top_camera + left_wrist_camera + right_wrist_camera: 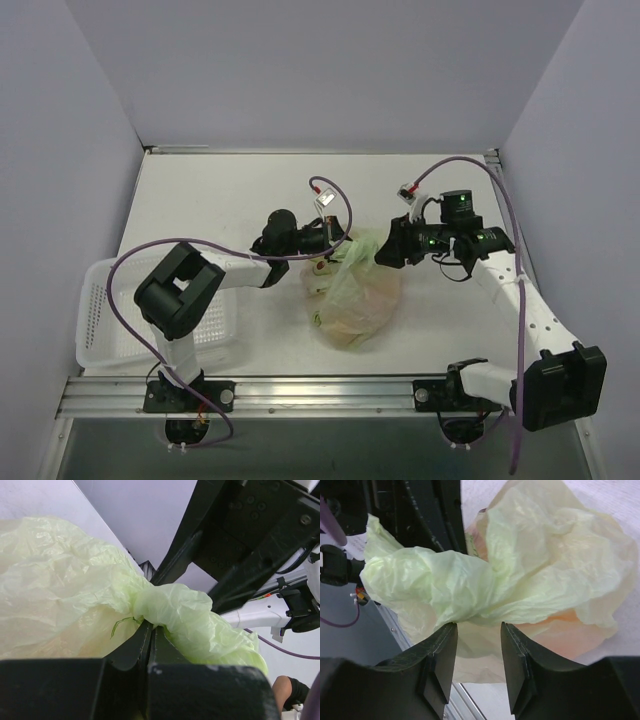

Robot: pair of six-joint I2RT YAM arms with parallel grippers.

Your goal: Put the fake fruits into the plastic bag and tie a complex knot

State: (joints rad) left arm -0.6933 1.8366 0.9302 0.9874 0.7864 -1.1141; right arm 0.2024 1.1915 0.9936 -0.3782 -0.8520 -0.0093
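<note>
- Pale green film of the plastic bag [355,300] fills the middle of the top view. The bag sits on the worktop [220,200] betw. the two arms. The fake fruits [322,268] show thru the film as yellow/orange blurs, so loading looks done.
- Same view: left pincer [335,240] and right pincer [385,250] meet at the bag's bunched neck [362,243], on the far side of the bag. White basket tray [100,320] sits well apart at the left edge.
- Left wrist view: left pincer [151,630] is fully closed, tips at the spot where the neck [190,620] leaves the bag body. It looks to be pinching a fold, w/ a thin green strand running into the seam. The right pincer's black body [235,540] is just beyond the neck.
- Right wrist view: right pincer [477,640] is partly open, jaws a moderate gap apart, holding nothing. The twisted neck [435,585] lies just past the tips, its loose end pointing left twd the left pincer [430,515]. Orange tint of the fake fruits [570,625] shows under the film.
- Step in hand, my read: knot-tying. The neck is twisted but no finished knot is visible.
- Next move calls for the right pincer to advance until the neck sits betw. its jaws, then close near the tail. After that, pull/loop it round while the left anchors.
- Film is thin & slick, so a shallow bite prob. slips.
</note>
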